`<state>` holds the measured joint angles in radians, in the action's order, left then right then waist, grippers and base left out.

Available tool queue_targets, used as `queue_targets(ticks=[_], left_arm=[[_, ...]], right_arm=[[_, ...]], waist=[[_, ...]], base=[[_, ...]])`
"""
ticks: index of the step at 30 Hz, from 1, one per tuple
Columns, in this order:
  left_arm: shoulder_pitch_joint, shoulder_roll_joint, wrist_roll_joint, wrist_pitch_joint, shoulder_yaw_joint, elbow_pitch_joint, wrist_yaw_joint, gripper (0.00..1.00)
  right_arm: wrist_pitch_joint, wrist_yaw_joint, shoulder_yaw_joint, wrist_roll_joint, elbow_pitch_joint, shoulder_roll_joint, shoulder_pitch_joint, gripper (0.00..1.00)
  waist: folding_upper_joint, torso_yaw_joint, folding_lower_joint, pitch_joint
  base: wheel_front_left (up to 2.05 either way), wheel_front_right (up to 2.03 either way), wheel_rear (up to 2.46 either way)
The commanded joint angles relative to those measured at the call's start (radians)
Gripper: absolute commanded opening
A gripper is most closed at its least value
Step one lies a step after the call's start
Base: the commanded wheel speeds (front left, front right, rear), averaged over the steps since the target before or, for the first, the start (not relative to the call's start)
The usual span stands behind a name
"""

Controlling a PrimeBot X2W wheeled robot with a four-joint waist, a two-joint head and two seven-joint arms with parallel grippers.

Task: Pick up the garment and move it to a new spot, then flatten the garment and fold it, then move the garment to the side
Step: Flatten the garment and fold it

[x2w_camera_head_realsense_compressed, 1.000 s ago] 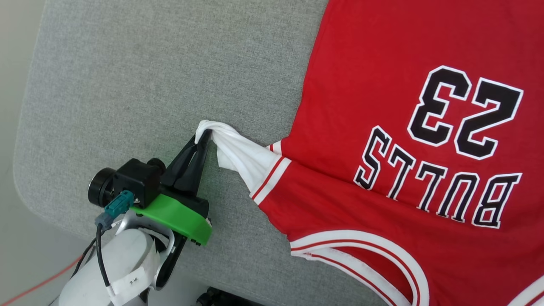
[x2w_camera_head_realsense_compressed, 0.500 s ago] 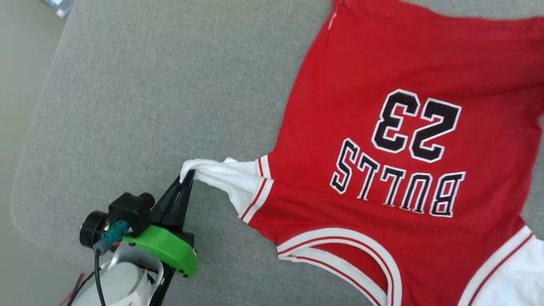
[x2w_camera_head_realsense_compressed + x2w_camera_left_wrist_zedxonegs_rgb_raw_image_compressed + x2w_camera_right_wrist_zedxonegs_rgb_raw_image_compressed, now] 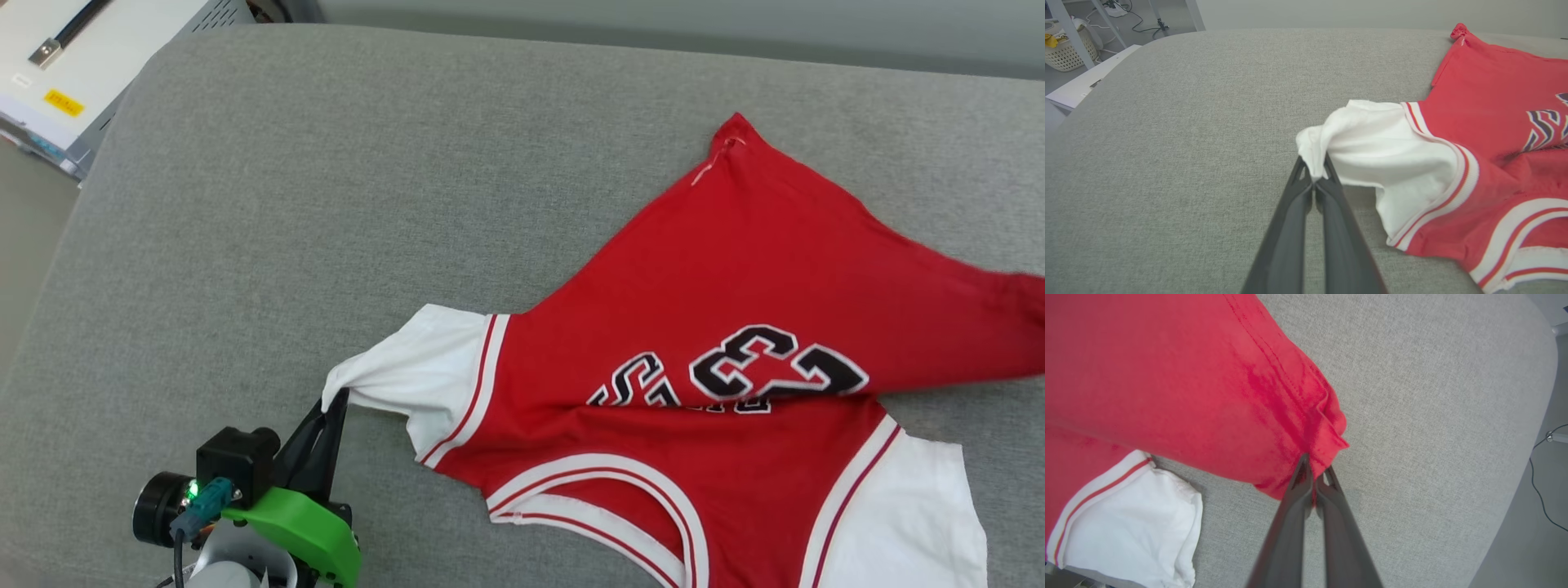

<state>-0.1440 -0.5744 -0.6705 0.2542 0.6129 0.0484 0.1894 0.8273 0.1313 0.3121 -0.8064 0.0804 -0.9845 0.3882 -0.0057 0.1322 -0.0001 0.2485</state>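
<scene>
Shirt first: red soft-fabric T-shirt with white sleeves (image 3: 718,269) lies on the grey fabric-topped desk (image 3: 326,163), a fold hiding part of its lettering; left claw (image 3: 333,402) pinches a sleeve tip, right claw (image 3: 1314,473) a red hem corner; folding seems barely begun; moving aside remains.

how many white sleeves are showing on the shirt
2. One sleeve is at the shirt's left in the head view, its tip pinched by the left end effector. The other sleeve lies at the lower right, free.
</scene>
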Motion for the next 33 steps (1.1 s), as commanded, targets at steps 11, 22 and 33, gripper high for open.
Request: queue_targets(ticks=[11, 22, 33], left_arm=[[0.038, -0.031, -0.007, -0.012, 0.0, -0.02, 0.026, 0.0], [0.035, -0.036, -0.005, -0.016, 0.004, -0.018, 0.034, 0.0], [0.004, -0.03, 0.011, -0.017, 0.015, -0.027, 0.03, 0.0]], right_arm=[[-0.08, -0.001, -0.157, 0.004, -0.034, 0.113, -0.492, 0.0], [-0.18, -0.001, -0.224, 0.084, -0.01, 0.273, -0.566, 1.0], [-0.214, -0.001, -0.384, 0.133, -0.247, 0.228, -0.383, 1.0]], waist=[[0.0057, -0.079, 0.0001, -0.058], [0.0057, -0.094, 0.0001, -0.054], [0.0057, -0.07, 0.0001, -0.033]], base=[[0.0, 0.0, 0.0], [0.0, 0.0, 0.0], [0.0, 0.0, 0.0]])
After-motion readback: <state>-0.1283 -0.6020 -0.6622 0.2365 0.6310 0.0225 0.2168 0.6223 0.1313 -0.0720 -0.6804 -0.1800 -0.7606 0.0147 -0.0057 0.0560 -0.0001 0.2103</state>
